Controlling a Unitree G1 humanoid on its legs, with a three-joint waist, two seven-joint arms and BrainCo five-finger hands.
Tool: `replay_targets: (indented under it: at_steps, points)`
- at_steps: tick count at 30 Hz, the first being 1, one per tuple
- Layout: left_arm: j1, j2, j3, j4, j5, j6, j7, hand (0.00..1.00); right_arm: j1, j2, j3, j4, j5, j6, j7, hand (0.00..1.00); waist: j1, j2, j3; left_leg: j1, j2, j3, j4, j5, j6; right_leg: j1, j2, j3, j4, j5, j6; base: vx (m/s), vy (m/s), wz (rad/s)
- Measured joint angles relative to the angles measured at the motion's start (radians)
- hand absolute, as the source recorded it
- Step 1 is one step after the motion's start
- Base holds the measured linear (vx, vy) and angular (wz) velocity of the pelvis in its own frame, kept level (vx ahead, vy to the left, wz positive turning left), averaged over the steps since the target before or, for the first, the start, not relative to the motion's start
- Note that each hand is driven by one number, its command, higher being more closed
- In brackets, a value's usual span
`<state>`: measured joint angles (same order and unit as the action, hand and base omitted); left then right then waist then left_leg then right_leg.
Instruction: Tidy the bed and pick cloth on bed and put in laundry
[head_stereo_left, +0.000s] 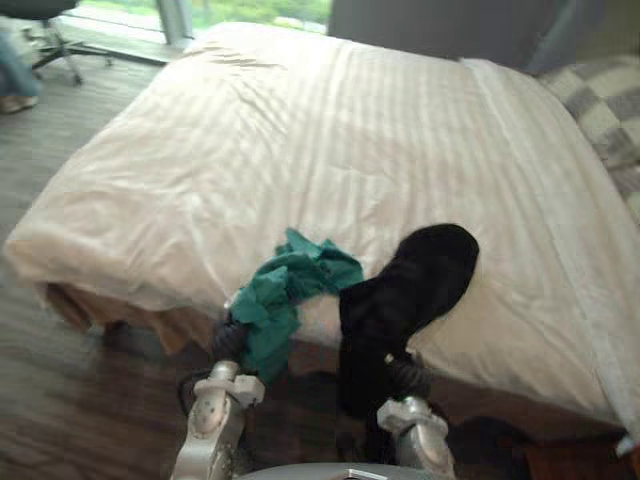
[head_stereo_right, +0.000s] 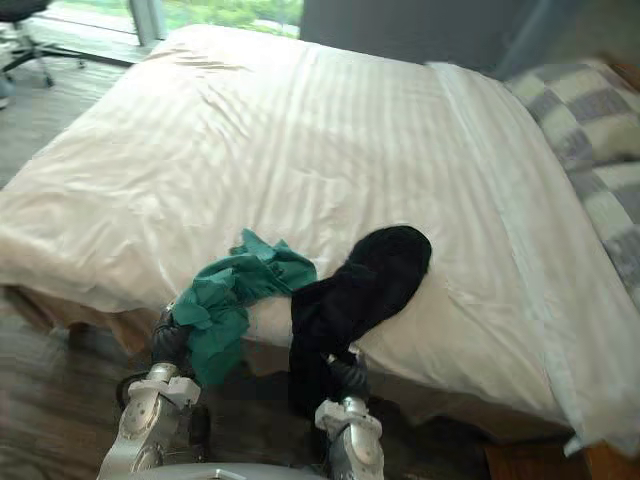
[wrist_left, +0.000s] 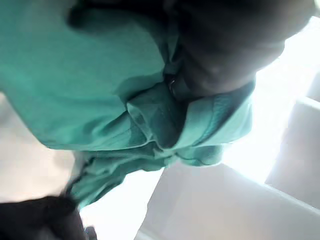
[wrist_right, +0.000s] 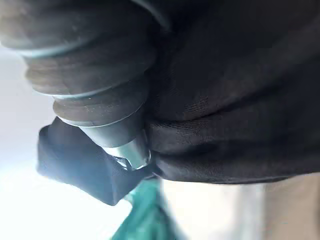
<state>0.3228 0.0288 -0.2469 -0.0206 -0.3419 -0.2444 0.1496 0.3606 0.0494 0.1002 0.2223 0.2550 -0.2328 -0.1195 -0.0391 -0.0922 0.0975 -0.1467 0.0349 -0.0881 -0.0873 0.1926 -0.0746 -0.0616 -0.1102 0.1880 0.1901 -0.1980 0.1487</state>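
One bed (head_stereo_left: 300, 130), made up in white with faint stripes, carries two loose cloths at its near edge. The green cloth (head_stereo_left: 285, 290) is crumpled and spills over that edge. The black cloth (head_stereo_left: 410, 285) lies just beside it, stretching further up the bed and also hanging down. The left hand (wrist_left: 225, 50) seems buried in the green cloth and the right hand (wrist_right: 85, 65) in the black. Each one grips its cloth. Two checked pillows lie at the bed's far right corner.
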Motion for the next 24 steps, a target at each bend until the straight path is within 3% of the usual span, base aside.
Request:
replay_targets:
  at_steps: [2, 4, 5, 6, 7, 8, 10, 11, 12, 13, 14, 15, 16, 17, 18, 19, 20, 24]
  points:
    - [0.049, 0.005, 0.017, 0.046, 0.022, -0.007, 0.006, 1.0, -0.003, -0.001, 0.004, 0.069, -0.016, 0.001, -0.009, 1.0, 0.037, 0.013, 0.005, 0.005, 0.001, -0.034, 0.0, 0.0, -0.005, 0.021, 0.013, -0.032, 0.022, -0.018, -0.012, -0.05, -0.142, 0.81]
    - [0.097, -0.002, 0.051, 0.107, 0.045, 0.005, 0.007, 1.0, 0.009, -0.002, 0.005, 0.089, -0.018, 0.002, -0.037, 1.0, 0.037, 0.034, 0.006, -0.001, -0.003, -0.093, 0.0, -0.002, -0.008, 0.052, 0.014, -0.121, 0.02, -0.026, -0.02, -0.09, -0.11, 1.15]
    - [0.13, -0.003, 0.082, 0.104, 0.041, 0.005, -0.008, 1.0, 0.025, -0.001, 0.006, 0.084, -0.02, -0.001, -0.044, 1.0, 0.039, 0.044, 0.005, -0.022, -0.007, -0.135, 0.0, -0.025, -0.035, 0.073, 0.016, -0.188, 0.0, -0.024, -0.03, -0.09, -0.063, 1.57]
    - [0.151, 0.002, 0.116, 0.09, 0.038, 0.003, -0.011, 1.0, 0.044, 0.006, 0.005, 0.088, -0.024, -0.003, -0.044, 1.0, 0.058, 0.011, 0.012, -0.053, -0.023, -0.122, 0.011, -0.064, -0.02, 0.088, -0.022, -0.256, -0.041, -0.009, -0.048, -0.08, -0.013, 1.48]
    - [0.155, 0.0, 0.128, 0.085, 0.036, 0.003, -0.012, 1.0, 0.047, 0.007, 0.003, 0.091, -0.024, -0.004, -0.045, 1.0, 0.073, -0.001, 0.011, -0.072, -0.042, -0.101, 0.06, -0.057, 0.017, 0.093, -0.04, -0.283, -0.049, -0.004, -0.048, -0.02, -0.008, 1.35]
    - [0.193, -0.022, 0.129, 0.057, 0.029, 0.002, -0.014, 1.0, 0.063, -0.014, 0.007, 0.064, -0.025, -0.005, -0.044, 1.0, 0.106, 0.061, 0.03, -0.098, -0.057, -0.099, 0.169, -0.034, 0.025, 0.099, -0.018, -0.32, -0.033, -0.01, -0.041, -0.03, 0.005, 1.43]
    - [0.229, -0.048, 0.137, 0.014, 0.028, -0.002, -0.023, 1.0, 0.076, -0.034, 0.034, 0.041, -0.026, -0.003, -0.039, 1.0, 0.097, 0.093, 0.026, -0.121, -0.058, -0.095, 0.077, -0.032, 0.021, 0.077, -0.036, -0.421, -0.002, -0.015, -0.026, -0.05, -0.008, 1.65]
    - [0.22, -0.07, 0.143, 0.007, 0.019, -0.003, -0.024, 1.0, 0.067, -0.036, 0.039, 0.018, -0.027, -0.002, -0.037, 1.0, 0.098, 0.093, 0.034, -0.141, -0.042, 0.039, 0.058, -0.095, 0.126, 0.091, -0.047, -0.485, -0.023, 0.008, -0.031, -0.04, 0.044, 1.61]
    - [0.204, -0.085, 0.166, 0.01, 0.013, -0.007, -0.024, 1.0, 0.043, -0.032, 0.046, 0.026, -0.027, -0.002, -0.036, 1.0, 0.102, 0.069, 0.053, -0.188, -0.013, 0.264, 0.13, -0.153, 0.185, 0.097, -0.087, -0.526, -0.051, 0.018, -0.026, -0.01, 0.108, 1.47]
    - [0.196, -0.095, 0.171, 0.02, 0.009, -0.009, -0.024, 1.0, 0.029, -0.035, 0.047, 0.032, -0.028, 0.002, -0.035, 1.0, 0.105, 0.078, 0.056, -0.211, 0.025, 0.372, 0.2, -0.174, 0.203, 0.103, -0.093, -0.549, -0.05, 0.02, -0.016, 0.0, 0.079, 1.04]
    - [0.205, -0.107, 0.164, 0.044, 0.007, -0.007, -0.024, 1.0, 0.023, -0.049, 0.047, 0.026, -0.028, 0.008, -0.035, 1.0, 0.114, 0.128, 0.052, -0.205, 0.075, 0.487, 0.246, -0.201, 0.194, 0.125, -0.068, -0.588, -0.028, 0.016, -0.007, 0.02, 0.043, 1.23]
    - [0.2, -0.111, 0.141, 0.073, 0.007, -0.006, -0.025, 1.0, 0.028, -0.077, 0.053, 0.031, -0.033, 0.018, -0.034, 1.0, 0.094, 0.141, 0.052, -0.202, 0.085, 0.519, 0.255, -0.215, 0.186, 0.153, -0.073, -0.645, -0.017, 0.012, -0.021, 0.02, 0.032, 1.7]
    - [0.168, -0.092, 0.14, 0.105, 0.007, -0.013, -0.026, 1.0, 0.026, -0.07, 0.054, 0.035, -0.066, 0.021, -0.029, 1.0, 0.093, 0.11, 0.044, -0.206, 0.061, 0.565, 0.273, -0.276, 0.166, 0.171, -0.117, -0.691, -0.053, -0.032, -0.095, 0.04, 0.105, 1.7]
    - [0.146, -0.078, 0.142, 0.128, 0.007, -0.016, -0.028, 1.0, 0.021, -0.061, 0.047, 0.037, -0.07, 0.016, -0.023, 1.0, 0.096, 0.084, 0.043, -0.238, 0.058, 0.583, 0.346, -0.298, 0.184, 0.172, -0.144, -0.716, -0.054, -0.042, -0.055, 0.06, 0.12, 1.19]
    - [0.112, -0.057, 0.156, 0.196, 0.007, -0.015, -0.027, 1.0, -0.002, -0.051, 0.04, 0.059, -0.075, 0.021, -0.02, 1.0, 0.107, 0.083, 0.046, -0.261, 0.113, 0.565, 0.6, -0.319, 0.22, 0.177, -0.159, -0.745, -0.022, -0.05, -0.03, 0.08, 0.083, 0.61]
    - [0.125, -0.054, 0.156, 0.212, 0.007, -0.015, -0.027, 1.0, 0.003, -0.054, 0.042, 0.059, -0.076, 0.021, -0.019, 1.0, 0.107, 0.093, 0.043, -0.226, 0.126, 0.55, 0.593, -0.308, 0.183, 0.195, -0.136, -0.751, -0.026, -0.05, -0.014, 0.13, 0.08, 0.95]
    - [0.109, -0.041, 0.156, 0.252, 0.007, -0.011, -0.026, 1.0, 0.0, -0.047, 0.033, 0.081, -0.078, 0.03, -0.018, 1.0, 0.076, 0.081, 0.037, -0.209, 0.069, 0.482, 0.53, -0.291, 0.138, 0.239, -0.146, -0.791, -0.03, -0.034, 0.006, 0.13, 0.053, 0.95]
    - [0.073, -0.01, 0.147, 0.274, 0.011, 0.002, -0.026, 1.0, -0.005, -0.02, 0.008, 0.079, -0.086, 0.044, -0.015, 1.0, 0.084, 0.057, 0.041, -0.165, -0.037, 0.363, 0.355, -0.216, 0.18, 0.24, -0.169, -0.881, 0.051, 0.09, -0.036, 0.19, 0.092, 1.12]
